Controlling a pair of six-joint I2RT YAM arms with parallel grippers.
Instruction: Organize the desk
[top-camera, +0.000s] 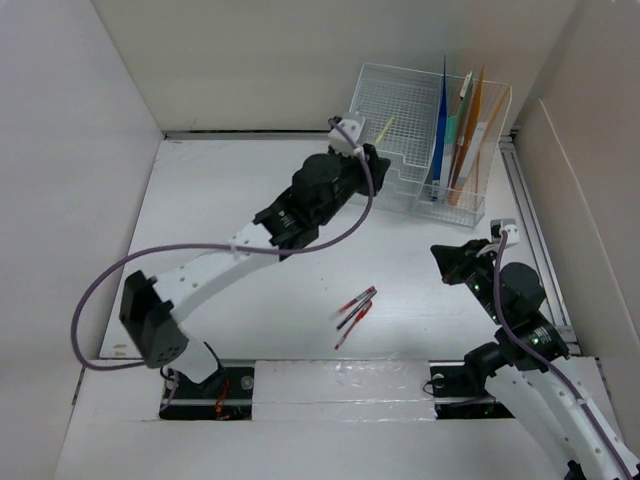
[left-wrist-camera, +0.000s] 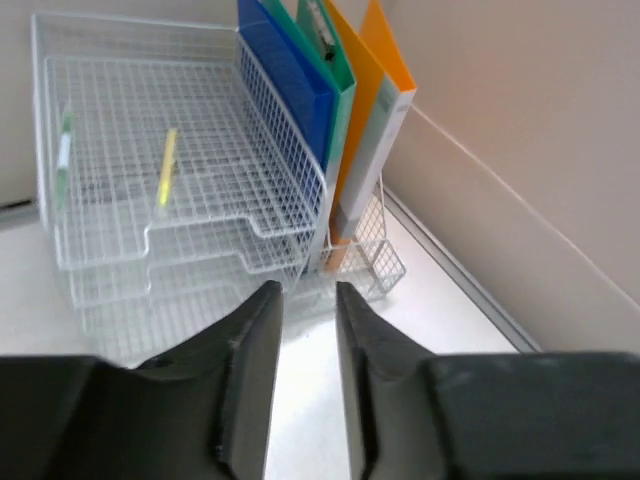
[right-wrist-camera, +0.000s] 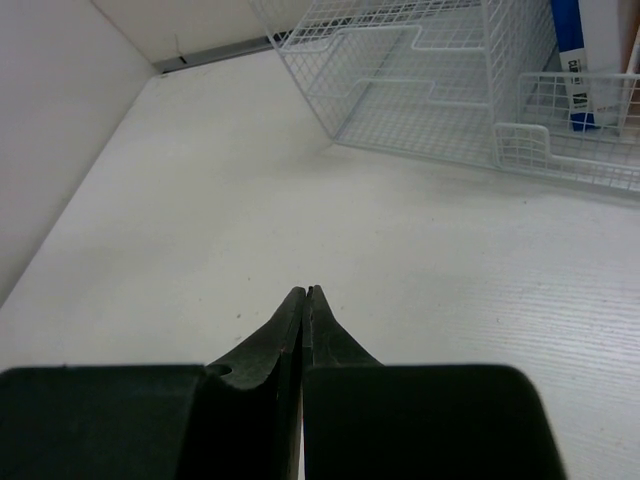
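Observation:
The desk (top-camera: 240, 190) is a white tabletop with white walls round it. Three red and dark pens (top-camera: 355, 308) lie loose on it near the front middle. A white wire-mesh organizer (top-camera: 400, 110) stands at the back right, with a yellow pen (left-wrist-camera: 167, 166) and a pale green-and-white pen (left-wrist-camera: 64, 150) in its tray. My left gripper (top-camera: 372, 160) is at the front of the tray; in the left wrist view it (left-wrist-camera: 308, 290) is open a little and empty. My right gripper (top-camera: 445, 258) is shut and empty (right-wrist-camera: 305, 292), well above the desk at the right.
Blue (left-wrist-camera: 285, 70), green (left-wrist-camera: 340, 80) and orange (left-wrist-camera: 385, 80) folders stand upright in the organizer's right section. A small mesh cup (right-wrist-camera: 560, 110) is at its front. A rail (top-camera: 535, 240) runs along the right wall.

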